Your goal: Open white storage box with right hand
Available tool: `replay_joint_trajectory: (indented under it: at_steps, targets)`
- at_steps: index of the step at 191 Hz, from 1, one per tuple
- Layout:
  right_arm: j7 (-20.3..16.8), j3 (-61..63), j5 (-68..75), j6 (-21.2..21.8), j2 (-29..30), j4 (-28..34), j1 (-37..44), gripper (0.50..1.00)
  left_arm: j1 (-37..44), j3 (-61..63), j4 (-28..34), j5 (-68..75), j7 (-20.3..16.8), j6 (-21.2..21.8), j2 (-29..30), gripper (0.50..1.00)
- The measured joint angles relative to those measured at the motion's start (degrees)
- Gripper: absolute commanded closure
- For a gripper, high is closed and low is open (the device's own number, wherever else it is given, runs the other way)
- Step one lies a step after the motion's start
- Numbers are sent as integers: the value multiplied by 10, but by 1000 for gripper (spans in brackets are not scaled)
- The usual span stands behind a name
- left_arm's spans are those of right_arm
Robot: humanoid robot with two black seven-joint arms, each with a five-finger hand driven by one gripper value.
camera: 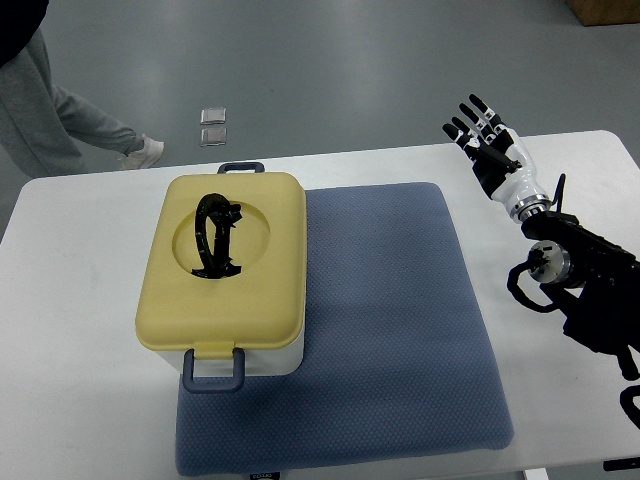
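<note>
Storage box shut, right hand well off to the side

Top view: storage box [222, 275] sits in the left half of the frame, resting on the left part of a blue padded mat [400, 320] spread over the white counter [70, 330]. Its yellow lid [250, 290] is down over a white base, with a black carry handle [213, 236] lying folded in a round recess on top. Grey-blue latches show at the far edge [240, 168] and at the near edge [213, 369]. The right hand [487, 141] is at the upper right, well apart from the box, its fingers [467, 128] spread and holding nothing. No left arm shows. A person's leg [70, 120] stands on the floor at upper left.

The box looks like rigid, smooth plastic, probably light if empty, so it may slide or tip on the soft mat when pulled. The near latch loop seems the likeliest place to hook fingertips first, and the lid rim after that
</note>
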Motion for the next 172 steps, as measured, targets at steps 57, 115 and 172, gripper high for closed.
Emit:
replay_joint_trajectory:
  at_steps: [57,115,172]
  targets:
    - [1,-6,-5,-2,3,4,-3,574,-1,1,0,0,0,0,0,500]
    - [2,-12,-48,-9,-4,13,22,576,-1,1,0,0,0,0,0,500]
    - [2,-47,-203,-3,-42,45,109,576,-1,1,0,0,0,0,0,500]
